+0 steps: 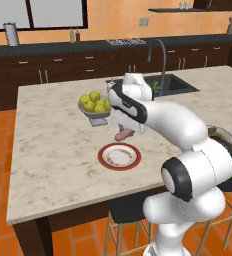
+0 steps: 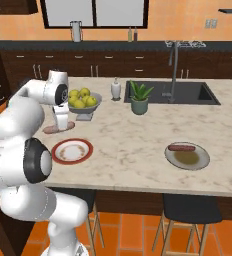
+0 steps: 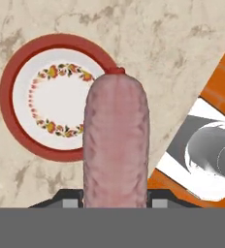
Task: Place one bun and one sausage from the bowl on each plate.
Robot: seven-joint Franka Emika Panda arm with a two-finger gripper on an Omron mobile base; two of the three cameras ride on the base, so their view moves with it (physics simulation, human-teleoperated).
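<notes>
The pincer point(image 1: 122, 131) is clenching a pink sausage point(image 3: 116, 140), holding it above the marble surface point(image 1: 53, 145) beside the white plate with the red rim point(image 1: 119, 156). In the hand view the sausage is running up from between the fingertips, and its far end is overlapping the red rim of the plate, whose white middle is carrying a ring of small orange and green flowers and is lying bare. In the left base view the sausage point(image 1: 122, 135) is hanging just behind the plate, toward the footed bowl of apples point(image 1: 94, 106). In the right base view the sausage point(image 2: 52, 129) is poking out to the left of the pincer point(image 2: 61, 124), with the red-rimmed plate point(image 2: 72, 151) lying just in front of it and the apples point(image 2: 82, 99) standing behind.

Well apart to the right on the same surface, the grey plate point(image 2: 187, 156) is carrying a second sausage point(image 2: 181, 148) along its far edge; I cannot tell whether a bun is lying there too. A small potted plant point(image 2: 139, 98) and a pale bottle point(image 2: 116, 89) are standing near the sink point(image 2: 185, 93), behind the two plates. Dark stools point(image 2: 190, 209) are sitting under the front edge of the surface.
</notes>
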